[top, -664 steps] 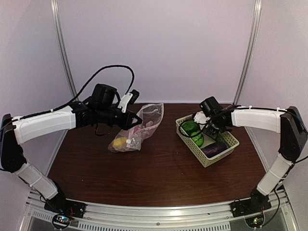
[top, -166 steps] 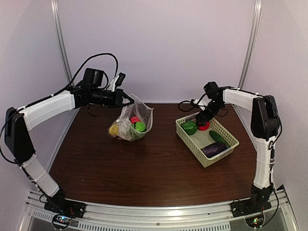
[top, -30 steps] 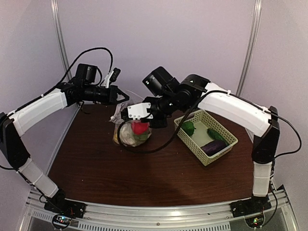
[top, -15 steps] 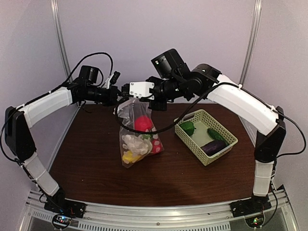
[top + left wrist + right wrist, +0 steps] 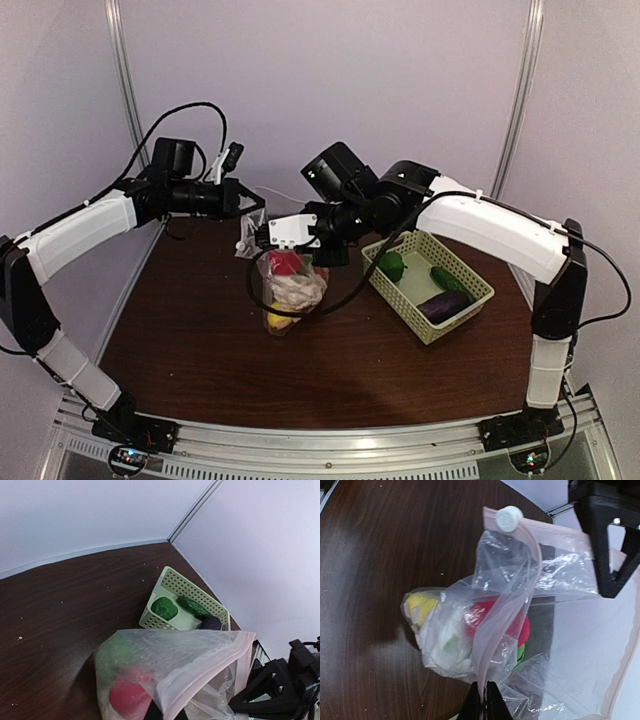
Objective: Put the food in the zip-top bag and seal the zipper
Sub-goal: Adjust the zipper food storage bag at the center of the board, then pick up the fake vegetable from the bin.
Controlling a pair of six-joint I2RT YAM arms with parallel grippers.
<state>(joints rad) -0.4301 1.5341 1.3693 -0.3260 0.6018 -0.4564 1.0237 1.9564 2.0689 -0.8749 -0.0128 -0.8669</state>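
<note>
The zip-top bag (image 5: 291, 291) hangs between my two grippers, its bottom low over the table. Inside are a red-pink ball (image 5: 285, 262), white cauliflower (image 5: 296, 290) and a yellow piece (image 5: 278, 320). My left gripper (image 5: 250, 215) is shut on the bag's mouth edge (image 5: 200, 677). My right gripper (image 5: 262, 243) is shut on the other side of the zipper strip (image 5: 492, 645), just below the left one. The white slider (image 5: 509, 517) sits at one end of the strip. A green round piece (image 5: 392, 265), cucumber (image 5: 447, 278) and eggplant (image 5: 445, 305) lie in the basket.
The pale green lattice basket (image 5: 475, 300) stands at the right of the brown table, also in the left wrist view (image 5: 165, 577). The right arm reaches across the table's middle. Grey walls and metal rails close in the back and sides.
A few seconds ago my right gripper was at the basket; it has moved up and across to the bag, which now hangs between my grippers. The left gripper has moved up a little too.
</note>
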